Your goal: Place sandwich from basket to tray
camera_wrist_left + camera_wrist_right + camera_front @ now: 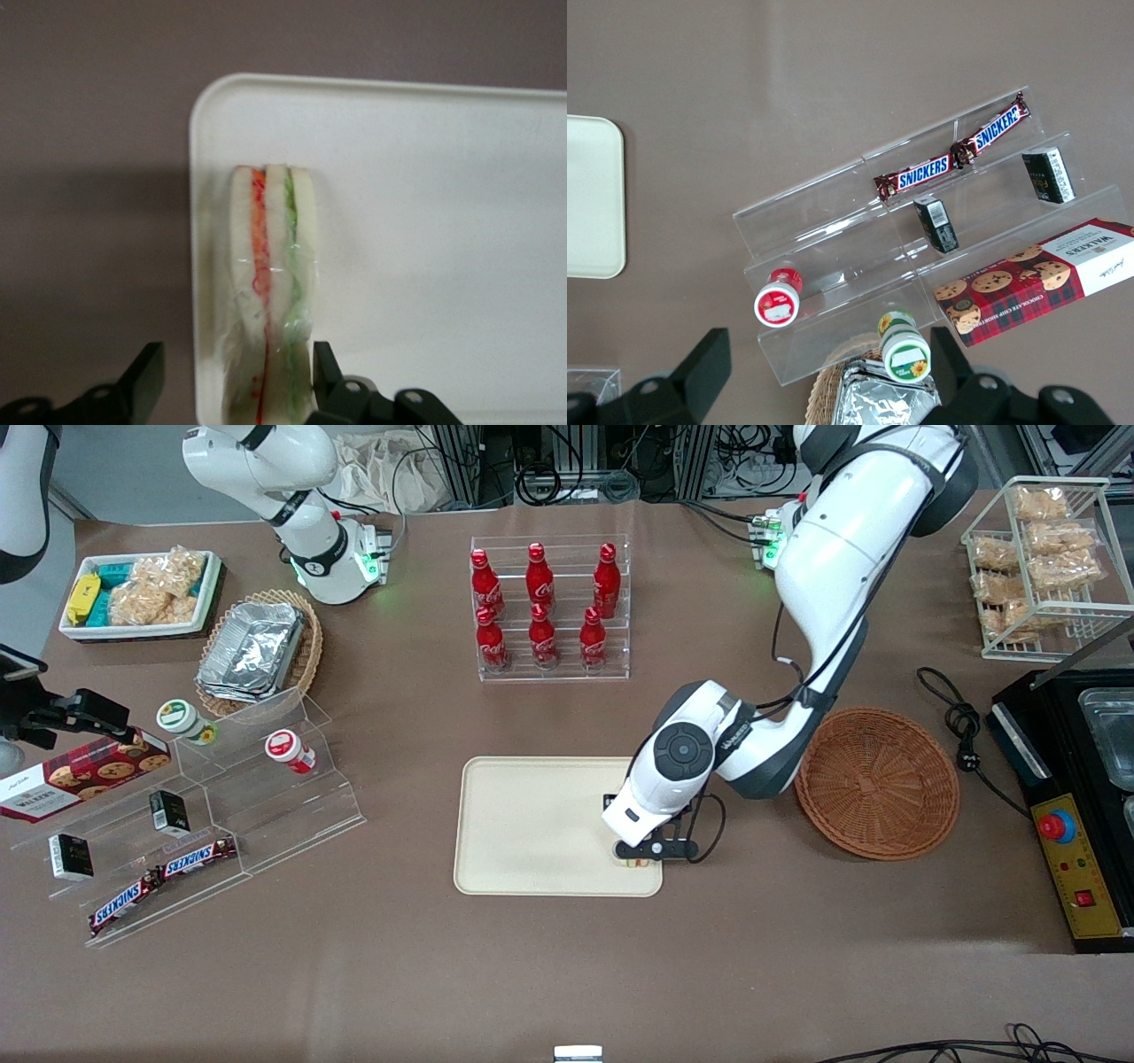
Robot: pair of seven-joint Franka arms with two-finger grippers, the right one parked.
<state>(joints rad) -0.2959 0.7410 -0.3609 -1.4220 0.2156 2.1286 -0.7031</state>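
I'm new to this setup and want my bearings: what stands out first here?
The white working arm reaches over the cream tray, its pincer open around the sandwich, which stands on edge at the tray's corner nearest the brown wicker basket. The basket lies beside the tray, toward the working arm's end. Six red cola bottles stand farther from the front camera.

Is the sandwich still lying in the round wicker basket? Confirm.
No, the sandwich stands on the tray near its corner, between the open gripper's fingers, and the basket holds nothing.

Bare tray beside gripper
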